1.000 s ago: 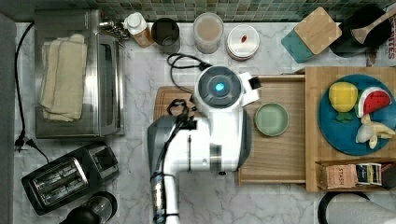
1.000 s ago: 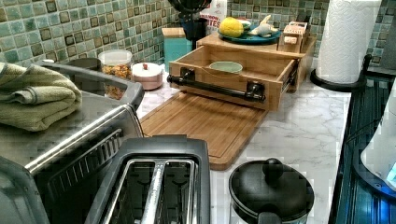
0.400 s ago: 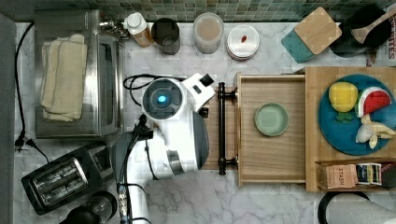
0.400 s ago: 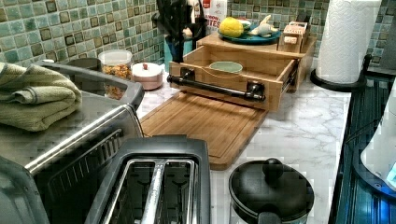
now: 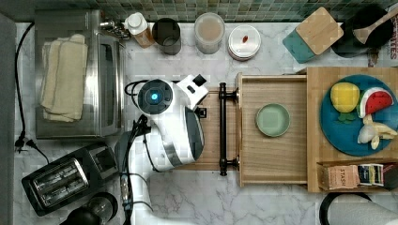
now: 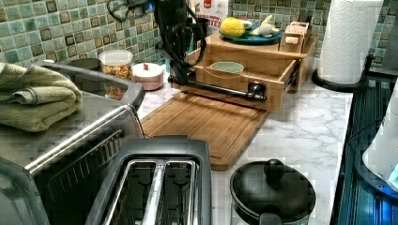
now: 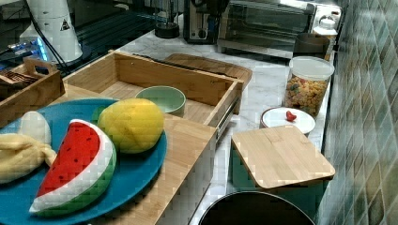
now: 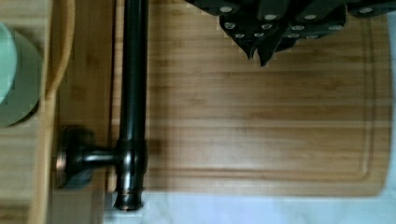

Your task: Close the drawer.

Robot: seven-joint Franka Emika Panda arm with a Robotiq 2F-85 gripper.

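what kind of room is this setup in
Most likely a kitchen counter, perhaps a mock one: a toaster and a toaster oven stand on a marble-look countertop backed by green tile, with a jar of cereal near the open drawer.

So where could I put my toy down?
Bare marble counter lies below the open light bamboo drawer in the top view, and between its black bar handle and the jars. The blue plate of fruit is crowded.

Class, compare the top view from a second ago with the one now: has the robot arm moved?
Yes. The arm has shifted toward the top view's left, off the drawer and over the cutting board, nearer the toaster oven.
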